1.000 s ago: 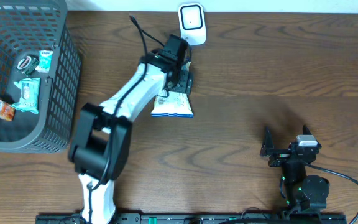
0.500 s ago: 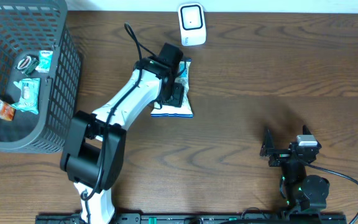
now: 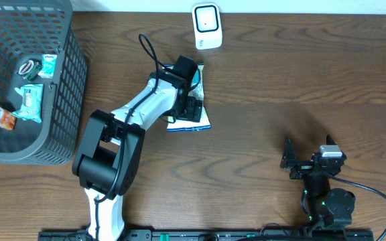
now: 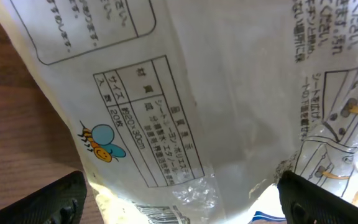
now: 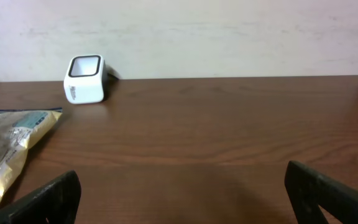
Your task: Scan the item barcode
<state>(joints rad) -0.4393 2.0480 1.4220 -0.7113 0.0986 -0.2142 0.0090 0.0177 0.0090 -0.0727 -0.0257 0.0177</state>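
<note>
Left gripper (image 3: 193, 104) stands with its jaws spread wide, one finger on each side of the white and blue plastic film packet (image 4: 229, 93), and I see no grip on it. The packet lies flat on the dark brown wooden table (image 3: 280, 73), a little left of the middle and nearer to the far edge, with its printed back side up.

I judge this packet to be light, soft and crinkly, with slippery film, so it should bend and slide rather than lift stiffly. I would take it at a sealed end, where the film is doubled. I would also keep the fingers off what seems to be the barcode, at the lower border of the left wrist view.

The left arm reaches diagonally from the near edge toward the far edge, elbow bent, wrist turned down over the packet. The small white box-shaped barcode scanner (image 3: 207, 25) stands beyond it at the far edge, apart from the packet.

At the right, close to the near edge, the right gripper (image 3: 308, 150) is held well above the table, jaws fully spread, nothing between them, pointing toward the far edge.
</note>
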